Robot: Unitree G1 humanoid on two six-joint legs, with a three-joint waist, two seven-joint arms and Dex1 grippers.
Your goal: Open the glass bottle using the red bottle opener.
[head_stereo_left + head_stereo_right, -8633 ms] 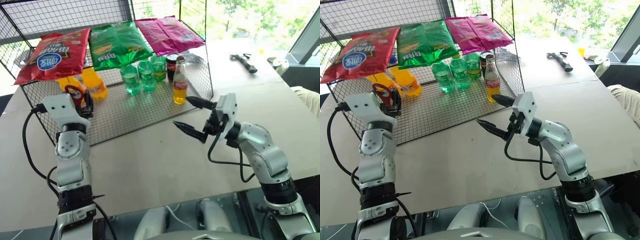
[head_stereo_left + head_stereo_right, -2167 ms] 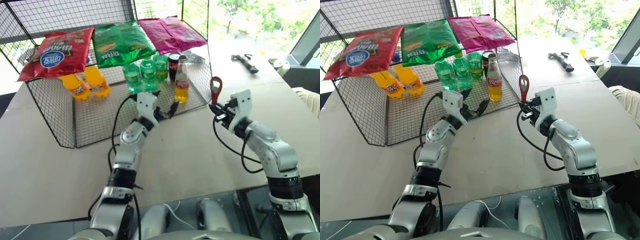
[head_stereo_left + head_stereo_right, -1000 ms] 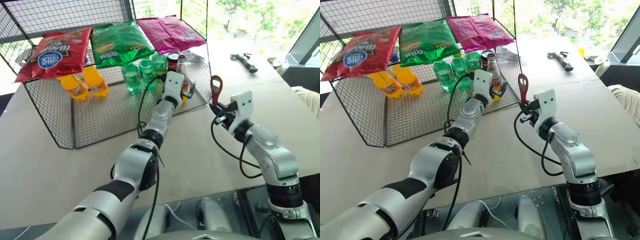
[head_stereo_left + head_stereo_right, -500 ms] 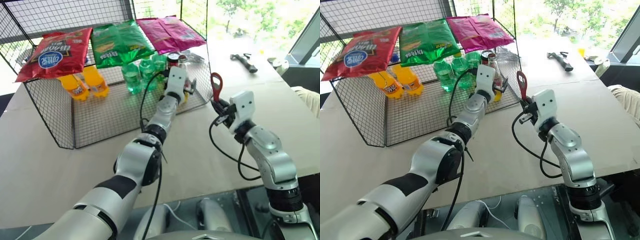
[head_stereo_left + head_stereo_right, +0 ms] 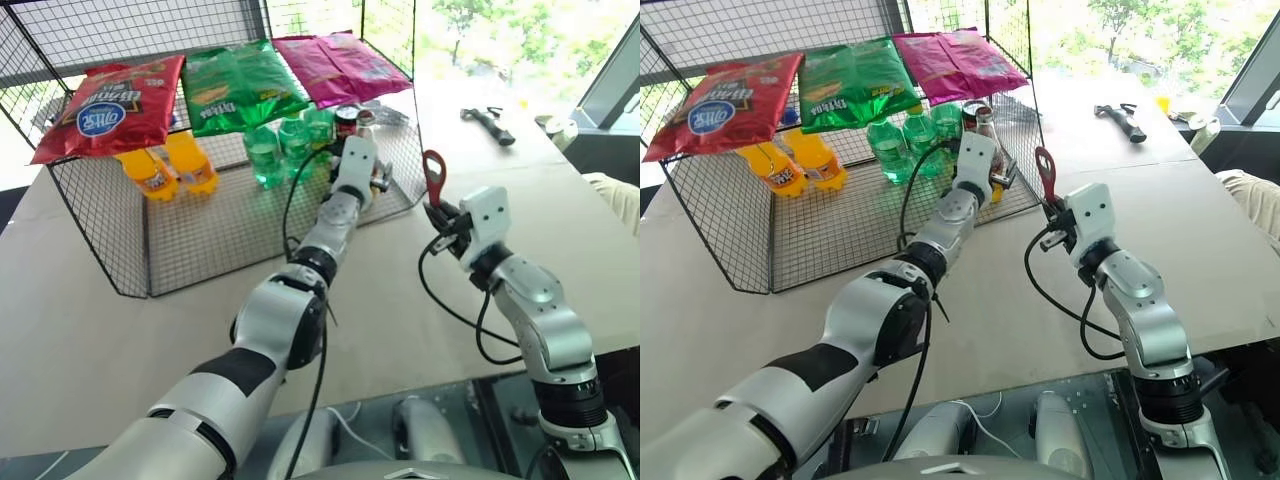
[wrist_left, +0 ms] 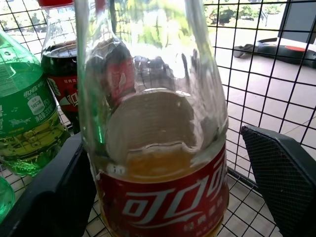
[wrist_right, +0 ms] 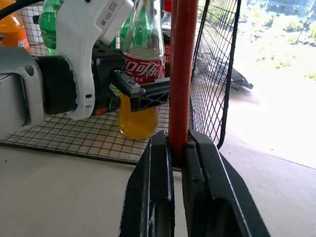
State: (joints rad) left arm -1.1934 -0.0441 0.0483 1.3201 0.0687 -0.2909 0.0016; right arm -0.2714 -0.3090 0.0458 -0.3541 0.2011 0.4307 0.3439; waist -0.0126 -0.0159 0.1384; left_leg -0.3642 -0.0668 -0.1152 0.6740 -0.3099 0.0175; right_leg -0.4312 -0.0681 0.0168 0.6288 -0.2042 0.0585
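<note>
1. Glass bottle: clear, yellow-orange drink in its lower part, red label at mid-height. It stands upright on the wire floor of the mesh rack, at the rack's front right corner, just in front of a dark cola bottle and beside the green plastic bottles.
2. Left end effector: reaches into the rack, fingers spread wide, one on either side of the glass bottle at label height. The left wrist view shows a gap between the bottle and the finger beside it; contact on the other side cannot be told.
3. Red bottle opener: held upright, loop end uppermost, outside the rack's right mesh wall and near the glass bottle.
4. Right end effector: fingers narrow, clamped on the lower shaft of the red bottle opener, above the worktop.
5. Rack top: red snack bag, green snack bag, pink snack bag.
6. Rack floor, left: two orange plastic bottles.
7. Worktop, far right: a hammer.
</note>
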